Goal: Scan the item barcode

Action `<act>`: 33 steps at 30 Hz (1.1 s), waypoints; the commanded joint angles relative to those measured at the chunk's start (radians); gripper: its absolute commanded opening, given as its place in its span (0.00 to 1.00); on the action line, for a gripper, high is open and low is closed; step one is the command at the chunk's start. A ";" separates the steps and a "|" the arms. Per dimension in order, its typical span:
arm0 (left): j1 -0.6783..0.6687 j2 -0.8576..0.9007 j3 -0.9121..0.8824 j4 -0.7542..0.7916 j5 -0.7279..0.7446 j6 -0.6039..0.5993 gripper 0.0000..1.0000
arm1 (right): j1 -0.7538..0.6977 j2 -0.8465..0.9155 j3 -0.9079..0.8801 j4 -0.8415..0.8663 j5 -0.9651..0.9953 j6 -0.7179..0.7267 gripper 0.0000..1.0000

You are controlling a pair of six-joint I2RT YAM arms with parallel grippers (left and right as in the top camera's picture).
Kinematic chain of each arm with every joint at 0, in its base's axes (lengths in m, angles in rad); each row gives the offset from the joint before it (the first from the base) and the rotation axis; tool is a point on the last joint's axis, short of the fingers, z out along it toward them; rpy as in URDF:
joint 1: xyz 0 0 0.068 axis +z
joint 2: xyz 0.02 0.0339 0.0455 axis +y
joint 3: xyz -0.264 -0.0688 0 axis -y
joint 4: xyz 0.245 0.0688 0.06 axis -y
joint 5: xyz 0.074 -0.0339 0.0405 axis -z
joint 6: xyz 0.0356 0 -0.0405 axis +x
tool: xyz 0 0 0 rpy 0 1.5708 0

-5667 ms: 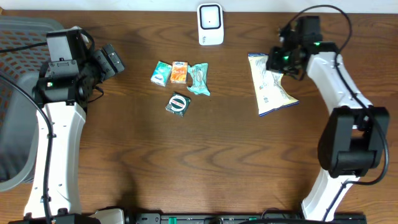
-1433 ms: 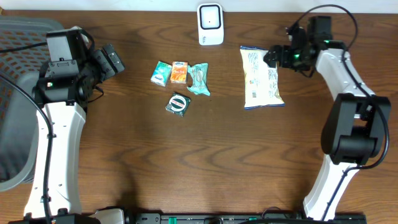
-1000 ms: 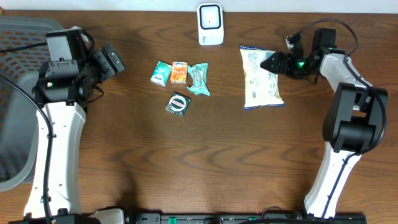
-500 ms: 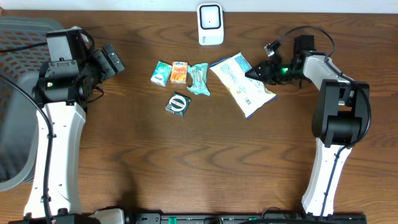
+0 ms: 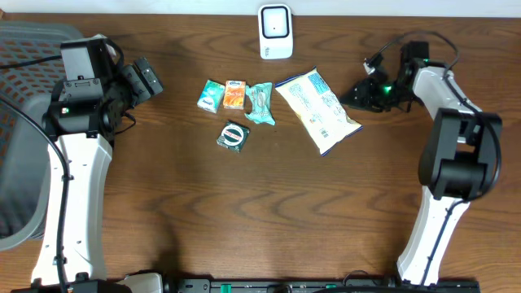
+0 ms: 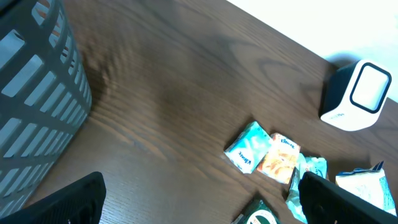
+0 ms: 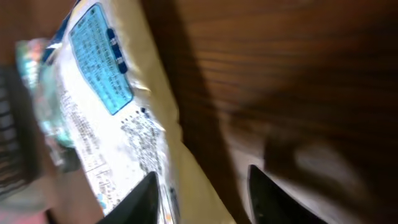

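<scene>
A cream and white snack bag (image 5: 317,110) with blue print lies flat and askew on the table, just below and right of the white barcode scanner (image 5: 275,31). My right gripper (image 5: 352,92) sits at the bag's right edge. In the right wrist view the right gripper (image 7: 202,173) has its fingers partly apart; one finger (image 7: 146,199) is over the bag (image 7: 99,93), the other over bare wood, and nothing is clamped. My left gripper (image 5: 151,77) stays at the far left, wide open; in its own view the left gripper (image 6: 202,180) is empty.
Left of the bag lie a teal packet (image 5: 211,95), an orange packet (image 5: 234,94), a teal wrapper (image 5: 260,103) and a green round pack (image 5: 233,136). A grey slatted basket (image 5: 16,122) stands at the table's left edge. The scanner (image 6: 357,96) shows in the left wrist view.
The right gripper swung the bag from upright to askew, nearer the scanner, then drew back right to the bag's edge, its jaws now partly open. The left arm stayed still.
</scene>
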 commanded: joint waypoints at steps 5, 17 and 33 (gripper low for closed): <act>0.002 0.003 0.003 -0.002 -0.013 0.003 0.98 | 0.053 -0.101 0.002 -0.017 0.216 0.021 0.32; 0.002 0.003 0.003 -0.002 -0.013 0.003 0.98 | 0.132 -0.091 -0.074 -0.174 0.250 0.060 0.01; 0.002 0.003 0.003 -0.002 -0.013 0.003 0.98 | 0.156 -0.237 -0.047 -0.027 0.330 0.138 0.64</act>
